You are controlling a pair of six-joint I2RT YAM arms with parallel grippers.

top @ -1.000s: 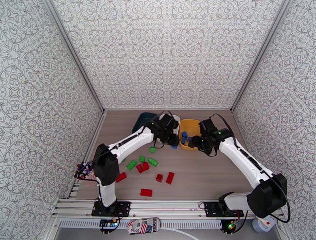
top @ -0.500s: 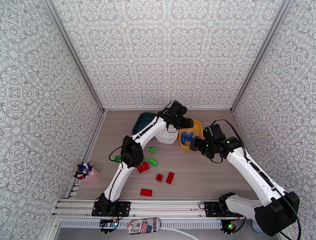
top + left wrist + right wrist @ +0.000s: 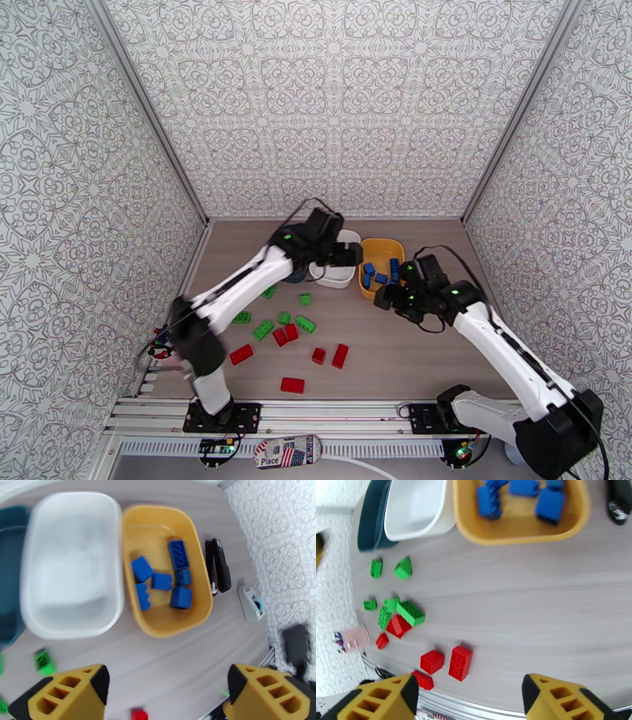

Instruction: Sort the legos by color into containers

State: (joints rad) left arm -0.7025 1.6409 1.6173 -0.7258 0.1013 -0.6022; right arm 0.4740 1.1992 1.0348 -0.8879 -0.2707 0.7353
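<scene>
While the blue bricks [image 3: 379, 273] already lie in the yellow tub [image 3: 382, 244] at the far right, the top view shows red bricks [image 3: 340, 355] and green bricks [image 3: 306, 324] scattered loose on the table [image 3: 426, 355], nearer and to the left, apart from every tub. The left gripper [image 3: 347, 254] hangs over the white tub [image 3: 335, 276], and the right gripper [image 3: 385, 297] sits just on the near side of the yellow tub.

From the left wrist, the left gripper [image 3: 164, 693] has its fingers [image 3: 63, 693] spread wide with nothing between them. Beyond them the white tub [image 3: 71, 567] looks empty. It touches the yellow tub [image 3: 168, 630], which holds about six blue bricks [image 3: 162, 581]. The teal tub [image 3: 10, 578] shows at the left edge.

From the right wrist, the right gripper [image 3: 470, 697] is likewise spread and empty, its fingers [image 3: 375, 701] above bare wood. Two red bricks [image 3: 460, 662] lie just beyond them. Farther left, a green brick [image 3: 410, 613] rests against a red one in a cluster near the pink cup [image 3: 353, 638].

These legos are probably light, rigid and sturdy, with glossy sides that could slip or skid on the wood. The safest hold is likely a pinch from above across a brick's two flat long sides, with the jaws squared to it. Lone bricks should be easier to take than those that touch.
</scene>
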